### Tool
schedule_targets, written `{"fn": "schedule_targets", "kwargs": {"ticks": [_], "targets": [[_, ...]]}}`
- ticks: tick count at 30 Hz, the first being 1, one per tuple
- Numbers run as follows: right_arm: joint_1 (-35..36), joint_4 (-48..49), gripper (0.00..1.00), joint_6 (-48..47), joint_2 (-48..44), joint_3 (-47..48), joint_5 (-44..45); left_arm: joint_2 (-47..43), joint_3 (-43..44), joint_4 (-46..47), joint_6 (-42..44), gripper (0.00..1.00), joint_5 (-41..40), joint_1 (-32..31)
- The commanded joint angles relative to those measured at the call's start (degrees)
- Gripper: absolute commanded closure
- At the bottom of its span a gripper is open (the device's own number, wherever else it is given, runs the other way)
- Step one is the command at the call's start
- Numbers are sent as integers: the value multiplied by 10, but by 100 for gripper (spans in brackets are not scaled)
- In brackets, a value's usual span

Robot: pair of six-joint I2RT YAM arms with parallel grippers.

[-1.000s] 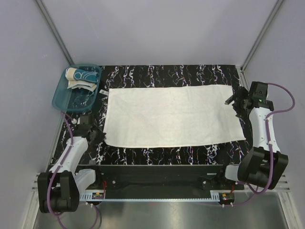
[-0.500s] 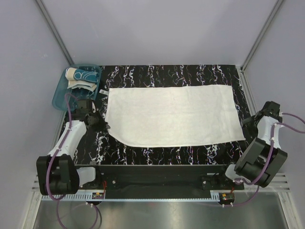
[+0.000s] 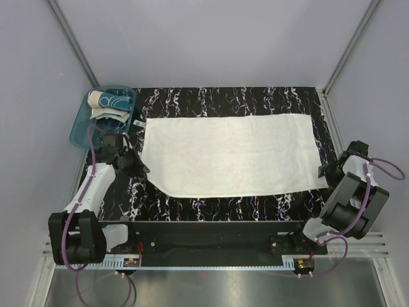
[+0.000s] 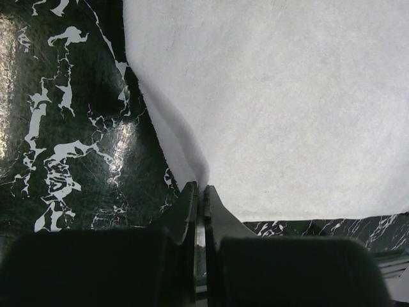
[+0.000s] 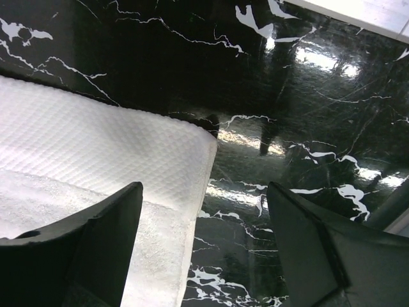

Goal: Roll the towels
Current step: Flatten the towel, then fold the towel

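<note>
While the right gripper (image 3: 323,171) has swung from the 3 o'clock edge of the white towel (image 3: 230,153) down to its 5 o'clock corner, the left gripper (image 3: 140,166) has come in at 8 o'clock and nipped the near-left corner; its fingers are pressed together with a ridge of cloth running into the tips; that corner, square a second ago, now reads as a slanted edge from above, so we judge it drawn in a little. We see the right fingers spread wide and holding nothing; the hemmed corner lies just beside the left one, flat on the table (image 3: 223,99). Otherwise the white towel lies flat across the middle; no roll has begun. The printed towel (image 3: 108,102) sits untouched in the tub (image 3: 80,133) at 10 o'clock. To us this means the near edge is being taken at both ends; one corner is secured, the other not yet, and rolling toward 12 o'clock should wait on that second grip.
</note>
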Motion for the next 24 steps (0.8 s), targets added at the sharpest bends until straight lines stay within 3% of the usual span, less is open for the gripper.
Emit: {"fn": "schedule_targets", "kwargs": {"ticks": [1, 7, 13, 16, 20, 21, 24], "targets": [[0, 36, 16, 4, 19, -6, -5, -22, -3, 10, 8, 100, 1, 3], [-24, 69, 22, -3, 51, -5, -17, -29, -3, 6, 5, 100, -24, 1], [-38, 90, 38, -3, 84, -5, -57, -30, -3, 3, 4, 100, -42, -3], [-40, 100, 55, -6, 83, -10, -63, -25, -2, 2, 4, 100, -44, -5], [-39, 100, 85, -11, 77, -12, -86, -30, -2, 1, 3, 100, -46, -5], [-39, 99, 100, -12, 75, -13, -97, -32, -2, 1, 1, 100, -46, -5], [-38, 112, 100, 0, 48, -41, -166, -44, -6, -7, -8, 100, -37, -6]]}}
